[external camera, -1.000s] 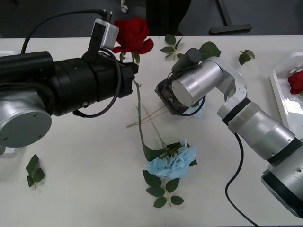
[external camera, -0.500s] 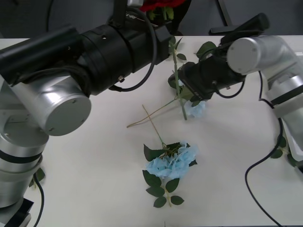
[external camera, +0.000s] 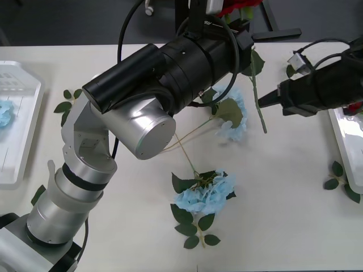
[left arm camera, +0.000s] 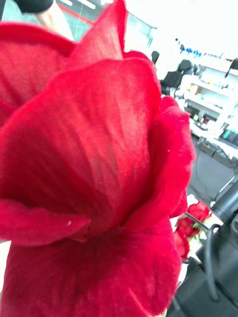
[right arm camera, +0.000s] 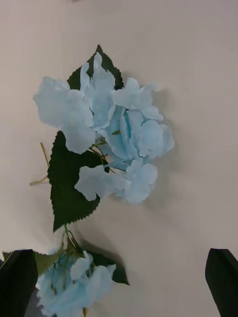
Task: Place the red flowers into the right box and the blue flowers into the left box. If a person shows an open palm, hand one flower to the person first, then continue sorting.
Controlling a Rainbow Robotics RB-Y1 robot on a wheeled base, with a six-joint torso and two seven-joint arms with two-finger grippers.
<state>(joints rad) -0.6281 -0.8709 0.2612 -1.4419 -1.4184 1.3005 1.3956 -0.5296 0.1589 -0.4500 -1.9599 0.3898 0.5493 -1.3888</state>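
1. Far left on the tabletop (external camera: 113,238), the left box (external camera: 25,141) is lying against the picture's edge, and one of the blue flowers (external camera: 4,113) is peeking from inside it at the very margin.
2. Loose leaf sprigs (external camera: 67,101) are sitting just beside that box, with another sprig (external camera: 37,195) lower down by the left arm's base.
3. The left arm is sweeping across the middle, reaching up and away toward the far edge of the tabletop; the left tool (external camera: 235,20) is holding a red rose (external camera: 233,7) up high, gripped just under the bloom, its green stem (external camera: 258,102) dangling down over the tabletop. From the left wrist camera, the bloom (left arm camera: 89,173) is pressing right up against the lens.
4. Under the arm's forearm, a blue hydrangea head (external camera: 235,116) with a big green leaf is lying on the tabletop; a second one (external camera: 207,192) is lying nearer the robot, well apart from both boxes, thin stems crossing between them.
5. From the right wrist camera, the upper hydrangea (right arm camera: 109,143) is lying flat below the right tool, the other (right arm camera: 74,282) close by.
6. The right tool (external camera: 269,101) is hovering beside the dangling stem, empty, its black fingers (right arm camera: 223,282) spread wide.
7. Far right, the right box (external camera: 343,147) is sitting at the edge, a red bloom (external camera: 356,107) showing at its rim; more leaf sprigs (external camera: 340,181) are lying beside it.
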